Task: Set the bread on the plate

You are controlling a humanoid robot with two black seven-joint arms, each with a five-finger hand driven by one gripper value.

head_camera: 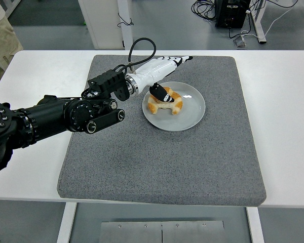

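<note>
- On the grey mat (pixel 157 157) covering the white table (pixel 283 101), we are seeing the plate (pixel 188 112) carrying the bread (pixel 168 102) on its left half.
- We are watching the left hand (pixel 159 71) hovering over the plate's left rim, fingers stretched apart, the thumb (pixel 160 93) dipping toward the bread.
</note>
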